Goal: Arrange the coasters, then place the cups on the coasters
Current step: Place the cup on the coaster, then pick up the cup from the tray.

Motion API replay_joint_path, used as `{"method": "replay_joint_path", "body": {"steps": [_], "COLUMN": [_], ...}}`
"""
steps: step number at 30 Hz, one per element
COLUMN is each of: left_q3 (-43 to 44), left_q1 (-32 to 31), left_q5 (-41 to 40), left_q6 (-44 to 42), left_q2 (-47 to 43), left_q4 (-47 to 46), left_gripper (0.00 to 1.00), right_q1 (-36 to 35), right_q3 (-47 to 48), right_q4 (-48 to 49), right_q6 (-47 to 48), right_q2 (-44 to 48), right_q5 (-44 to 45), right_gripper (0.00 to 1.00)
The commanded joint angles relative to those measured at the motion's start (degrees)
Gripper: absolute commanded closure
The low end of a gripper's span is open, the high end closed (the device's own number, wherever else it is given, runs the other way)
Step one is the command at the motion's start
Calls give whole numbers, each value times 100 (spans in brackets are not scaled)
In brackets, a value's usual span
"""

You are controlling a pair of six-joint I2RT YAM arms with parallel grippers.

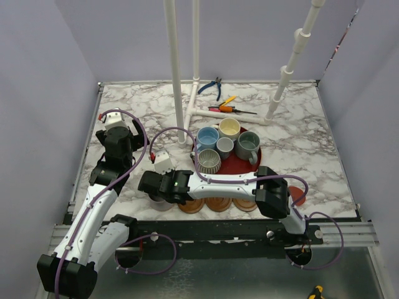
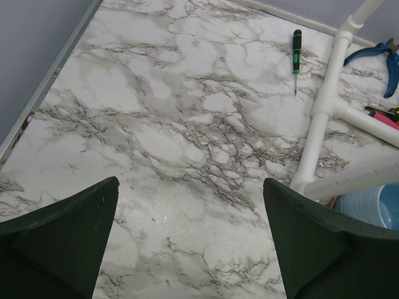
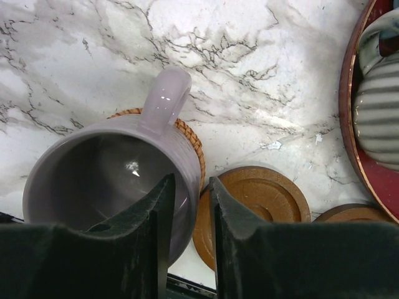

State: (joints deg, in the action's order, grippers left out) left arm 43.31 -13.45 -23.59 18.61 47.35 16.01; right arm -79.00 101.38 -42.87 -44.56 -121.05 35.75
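Now: lavender cup on the near-left coaster

Marble surface (image 1: 299, 143), with a red tray (image 1: 240, 167) right of centre. Tray carries five cups: light blue cup (image 1: 207, 137), cream-yellow cup (image 1: 229, 128), grey-green cup (image 1: 248, 144), ribbed cup (image 1: 209, 161), small pale grey cup (image 1: 224, 147).

Lavender cup (image 3: 106, 174) stands upright on a woven tan coaster (image 3: 190, 140), near left. Right fingers (image 3: 156, 230) straddle its rim, one inside, one outside, narrowly apart; cannot tell whether they press the wall.

Left fingers (image 2: 68, 237) spread wide over bare marble, far left, holding nothing.

Brown coasters (image 1: 218, 204) lie in a row along the near edge, just right of the lavender cup. Reddish coaster (image 1: 299, 198) lies further right.
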Motion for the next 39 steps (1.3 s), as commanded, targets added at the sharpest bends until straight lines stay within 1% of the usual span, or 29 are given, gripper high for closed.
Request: {"method": "replay_joint_path", "body": {"steps": [1,3,7,11,17,22,25,27,32,35,39], "left_q3": [-63,-68,-71,-76,-95,-120,-114,-112,-114,-96,-101], "left_q1": [42,44,43,37,39,42,40,39,40,40,39], "left_q5": [65,59,70,74,96,79,121,145,201,236,279], "left_q6": [-59,-68,-76,-104,-205,-265,-279,-272,-294,-302,-310], "left_q2": [2,-3,2,-9,-7,-9,47,78,152,213,222], "left_q4": [31,33,29,13,-4,-29,-41,-45,-54,-49,-55], "left_gripper": [1,1,1,1,1,1,1,1,1,1,1], "right_q1": [-16,-14,-16,-78,-89,0,391,754,2003,2760,3801], "right_q3": [106,27,-119,-291,-1088,-1571,-2005,-2289,-2799,-2869,-2825], "right_q4": [157,203,183,203,248,-154,-228,-108,195,196,339], "right_q6": [118,148,149,288,281,150,59,100,349,507,822], "right_q2": [266,372,605,1043,1934,2550,2950,3279,3981,4180,4116], "right_q5": [171,160,105,68,43,376,250,89,-409,-481,-774], "right_gripper": [64,60,56,50,41,33,33,32,31,28,28]}}
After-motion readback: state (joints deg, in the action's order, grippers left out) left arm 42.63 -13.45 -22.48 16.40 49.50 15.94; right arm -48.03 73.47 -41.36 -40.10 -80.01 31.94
